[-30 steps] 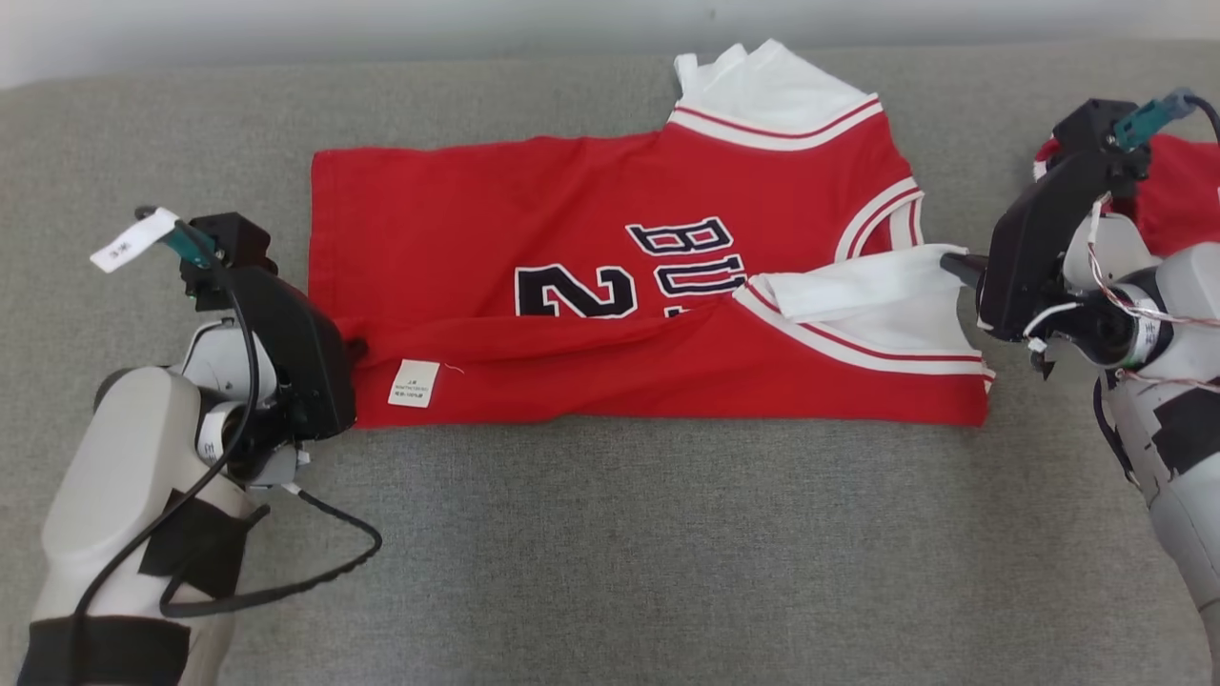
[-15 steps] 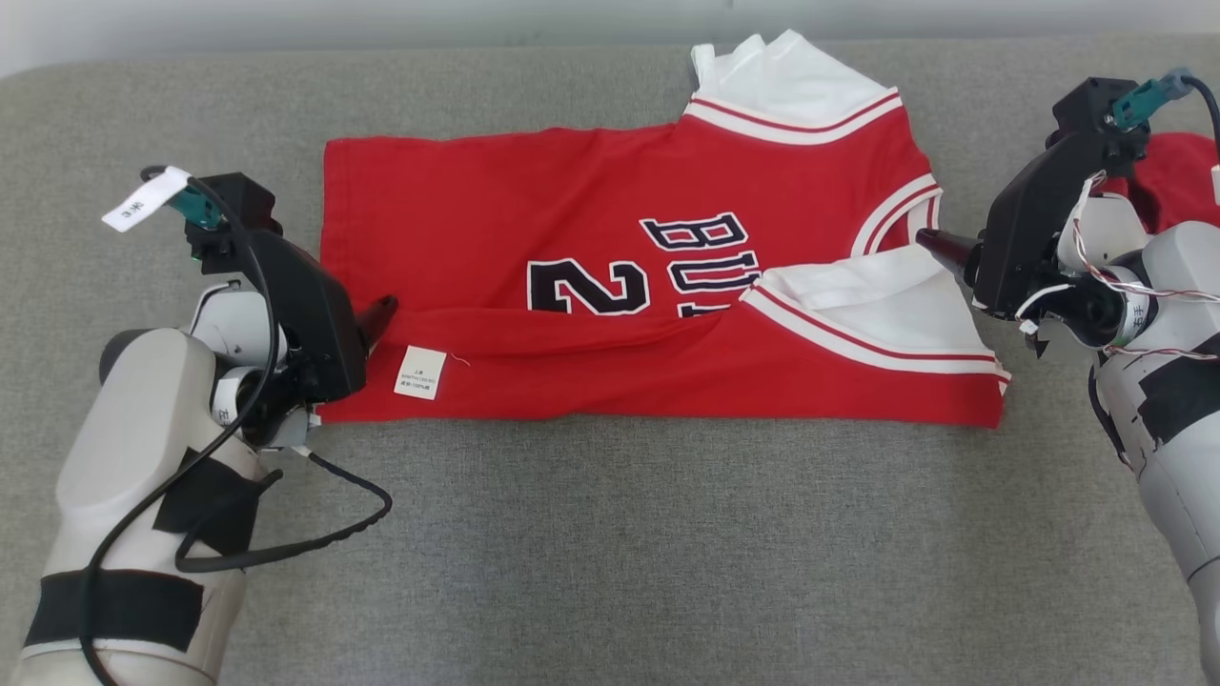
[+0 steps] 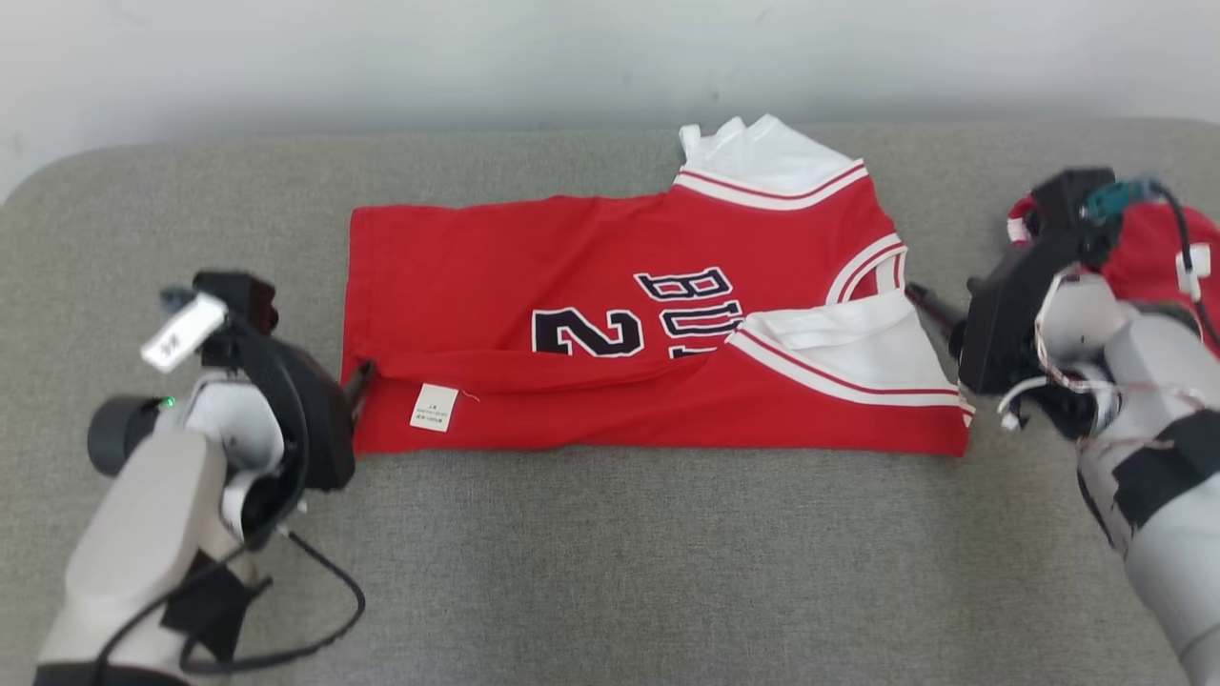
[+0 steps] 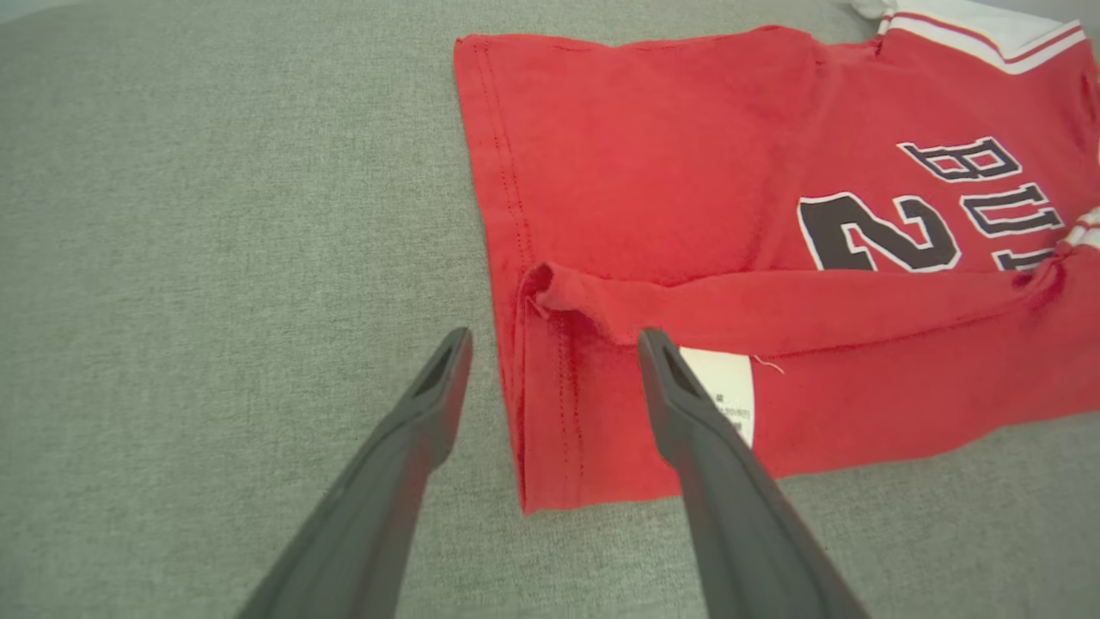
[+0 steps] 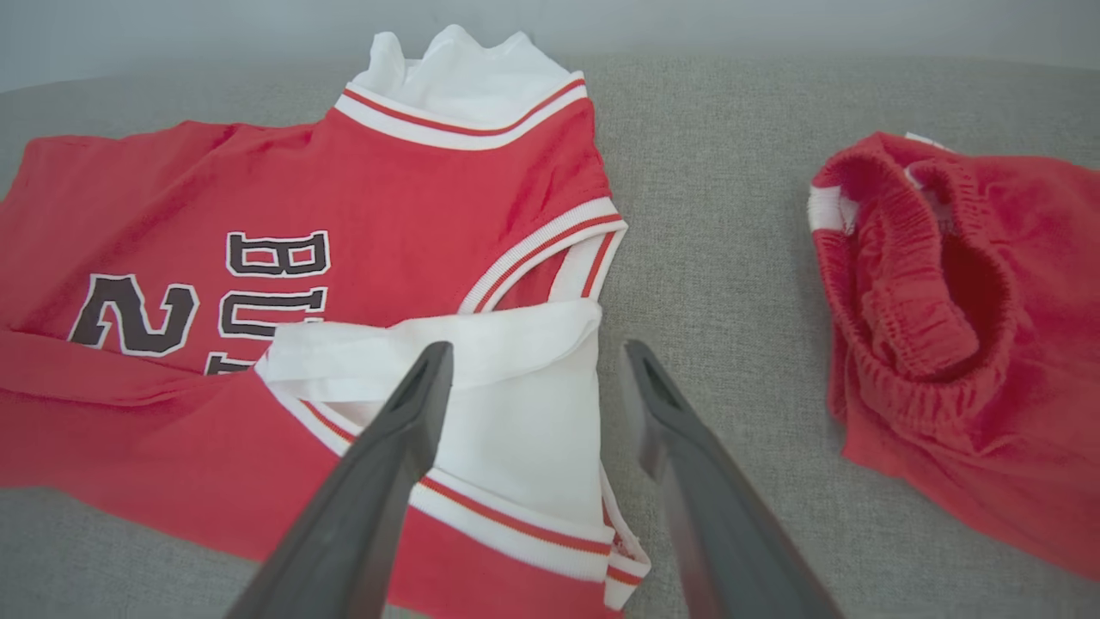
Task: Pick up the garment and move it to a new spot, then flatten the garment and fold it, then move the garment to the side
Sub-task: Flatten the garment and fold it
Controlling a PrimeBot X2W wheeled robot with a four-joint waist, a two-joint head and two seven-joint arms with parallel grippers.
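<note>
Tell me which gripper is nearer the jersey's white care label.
Left. The left gripper straddles the jersey hem right beside the care label; the right gripper sits at the opposite end.

The left gripper [image 4: 554,340] sits low at the scene's left, its two dark fingers [image 4: 430,404] spread wide and holding nothing, its pale forearm [image 3: 133,534] angling in from the near left. The right gripper [image 5: 534,348] mirrors it at the right, parted and empty.

Illegibly small print on garment [image 3: 610,276] label [image 3: 434,408]
</note>
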